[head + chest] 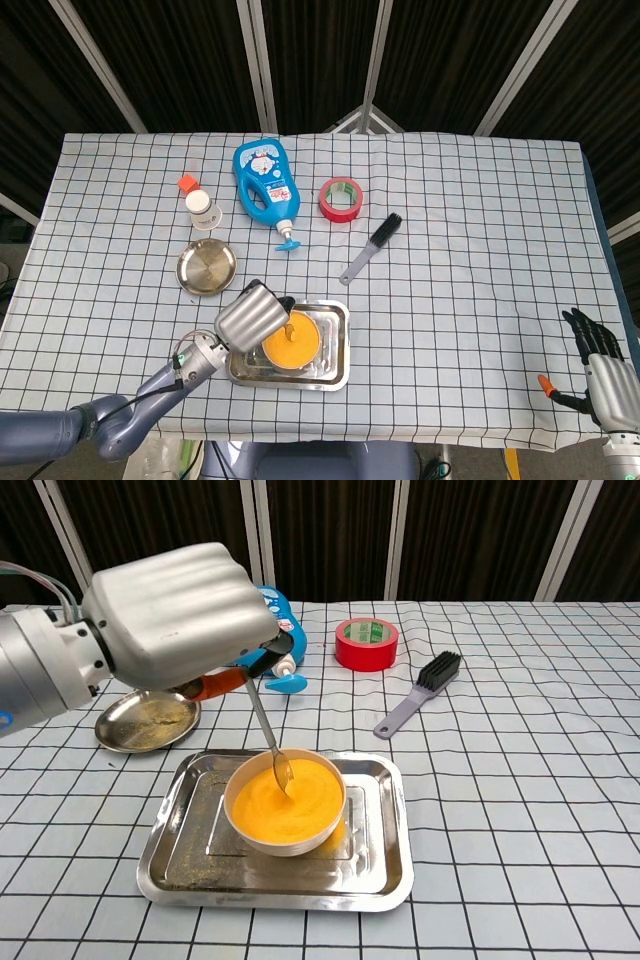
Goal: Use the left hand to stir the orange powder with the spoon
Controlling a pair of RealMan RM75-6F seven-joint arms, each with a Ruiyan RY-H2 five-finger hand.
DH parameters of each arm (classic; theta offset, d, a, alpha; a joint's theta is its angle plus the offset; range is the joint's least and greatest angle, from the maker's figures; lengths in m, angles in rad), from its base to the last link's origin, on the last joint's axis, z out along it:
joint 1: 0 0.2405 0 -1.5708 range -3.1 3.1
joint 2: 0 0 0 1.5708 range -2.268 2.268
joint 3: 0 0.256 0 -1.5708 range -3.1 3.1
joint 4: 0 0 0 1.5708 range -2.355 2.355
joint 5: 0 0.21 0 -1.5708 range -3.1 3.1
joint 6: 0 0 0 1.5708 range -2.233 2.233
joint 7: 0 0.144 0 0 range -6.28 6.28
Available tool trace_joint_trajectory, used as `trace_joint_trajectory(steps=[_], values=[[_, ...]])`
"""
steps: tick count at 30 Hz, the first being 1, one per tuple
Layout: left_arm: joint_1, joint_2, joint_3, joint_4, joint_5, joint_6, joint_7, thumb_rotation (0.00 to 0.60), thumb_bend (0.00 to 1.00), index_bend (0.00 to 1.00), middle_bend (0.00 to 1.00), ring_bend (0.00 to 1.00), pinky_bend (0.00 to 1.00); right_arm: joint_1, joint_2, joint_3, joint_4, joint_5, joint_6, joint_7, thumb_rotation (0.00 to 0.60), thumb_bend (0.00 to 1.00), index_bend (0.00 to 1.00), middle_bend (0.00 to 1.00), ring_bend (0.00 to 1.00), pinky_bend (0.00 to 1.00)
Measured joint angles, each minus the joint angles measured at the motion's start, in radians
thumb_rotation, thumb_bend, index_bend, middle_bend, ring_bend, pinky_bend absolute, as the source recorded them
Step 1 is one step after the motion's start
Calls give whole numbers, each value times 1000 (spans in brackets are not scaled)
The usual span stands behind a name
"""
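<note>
Spoon [268, 735] gripped in left hand [175, 615] fingers, tip in orange powder [285, 802], near bowl [250, 835] centre.

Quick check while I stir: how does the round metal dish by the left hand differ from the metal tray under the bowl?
The round metal dish is a shallow circle; the metal tray is a larger rectangle with rounded corners. The dish sits bare apart from a dusting of powder; the tray carries the bowl of orange powder. The dish lies farther from the robot, the tray nearer. Both are shiny metal, flat on the checked cloth.
</note>
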Motion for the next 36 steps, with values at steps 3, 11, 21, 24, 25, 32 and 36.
trace_joint_trajectory(steps=[3, 11, 21, 24, 25, 32, 36], values=[[0, 23, -2, -7, 4, 2, -13, 600, 647, 771, 967, 934, 967, 0, 0, 0, 0, 1, 0, -1, 600, 311, 0, 0, 0, 0], [1, 42, 21, -7, 39, -4, -15, 600, 647, 771, 967, 934, 967, -1, 0, 1, -1, 3, 0, -1, 600, 312, 0, 0, 0, 0], [8, 32, 3, -5, 20, 11, -34, 600, 647, 771, 967, 934, 967, 0, 1, 1, -1, 4, -1, 2, 600, 311, 0, 0, 0, 0], [15, 29, -3, 4, 8, 25, -39, 600, 646, 771, 967, 934, 967, -1, 2, 0, -1, 3, 0, 2, 600, 312, 0, 0, 0, 0], [18, 29, -6, 8, 6, 33, -41, 600, 646, 771, 967, 934, 967, -1, 2, 0, -1, 3, 0, 3, 600, 312, 0, 0, 0, 0], [65, 31, -53, 78, -68, 118, -104, 600, 647, 772, 968, 934, 967, 0, 2, 1, 0, 6, -4, 4, 600, 312, 0, 0, 0, 0], [99, 33, -74, 131, -132, 148, -154, 600, 646, 772, 968, 934, 967, 1, 1, 1, 0, 8, -5, 0, 600, 311, 0, 0, 0, 0]])
